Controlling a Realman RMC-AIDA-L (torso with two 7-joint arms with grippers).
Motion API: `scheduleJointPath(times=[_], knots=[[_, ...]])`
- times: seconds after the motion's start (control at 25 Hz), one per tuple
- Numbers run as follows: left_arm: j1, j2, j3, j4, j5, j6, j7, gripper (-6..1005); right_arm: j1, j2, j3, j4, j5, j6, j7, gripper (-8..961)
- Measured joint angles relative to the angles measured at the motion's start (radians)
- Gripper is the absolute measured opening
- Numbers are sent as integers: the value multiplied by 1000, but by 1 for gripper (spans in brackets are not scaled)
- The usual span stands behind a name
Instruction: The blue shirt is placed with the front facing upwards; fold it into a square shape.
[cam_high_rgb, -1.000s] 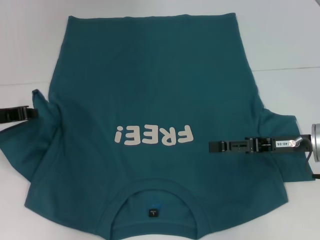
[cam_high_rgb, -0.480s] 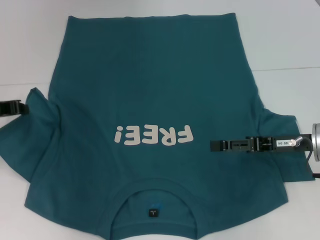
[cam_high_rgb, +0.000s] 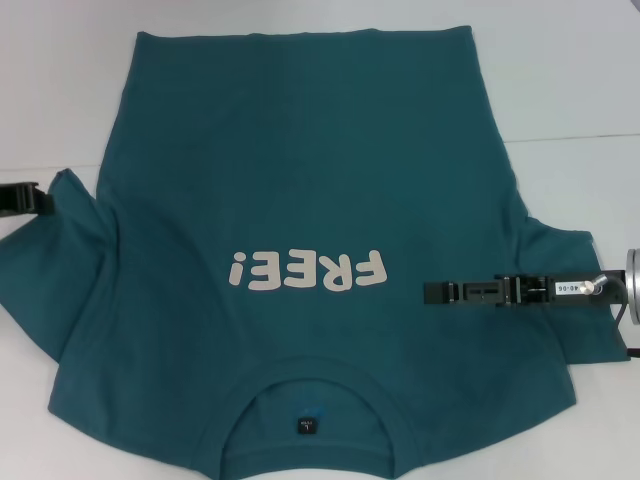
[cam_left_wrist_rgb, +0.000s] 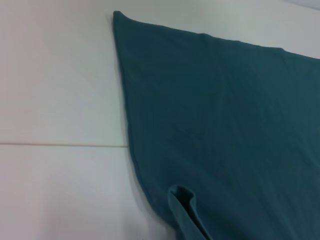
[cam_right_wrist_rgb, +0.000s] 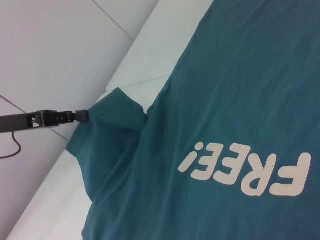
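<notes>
While the blue shirt (cam_high_rgb: 300, 200) lies print-up on the white tabletop (cam_high_rgb: 570, 80), the left gripper (cam_high_rgb: 42, 197) seems clamped on its sleeve edge; the right gripper (cam_high_rgb: 432, 292) hovers over the chest, its opening unclear to me.

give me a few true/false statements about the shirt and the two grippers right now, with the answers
1. The blue shirt lies with its FREE! print facing up. True.
2. The left gripper is at the tip of the shirt's sleeve, which is pulled up into a peak. True.
3. The right gripper is off the shirt, over bare table. False: it reaches in over the shirt's chest, just beside the print.
4. The shirt is already folded into a square. False: body and both sleeves are spread out.
5. The collar is at the edge of the shirt nearest the robot. True.
</notes>
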Motion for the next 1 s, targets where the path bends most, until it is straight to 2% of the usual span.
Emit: scheduleJointPath(times=[0.16, 0.28, 0.52, 0.76, 0.92, 1.0], knots=[[-1, -4, 6, 51, 26, 16, -37, 0, 0, -1, 0, 0, 0, 1, 0, 925], [-1, -7, 43, 100, 75, 29, -94, 1, 0, -2, 0, -2, 0, 2, 0, 925], [4, -28, 84, 187, 104, 67, -147, 1, 0, -2, 0, -4, 1, 3, 0, 925], [-17, -37, 152, 192, 112, 111, -211, 1, 0, -1, 0, -2, 0, 6, 0, 925], [-30, -51, 235, 176, 136, 86, -300, 0, -2, -1, 0, -1, -1, 9, 0, 924], [-50, -62, 247, 157, 176, 71, -340, 0, -4, -1, 0, 0, -1, 11, 0, 924]])
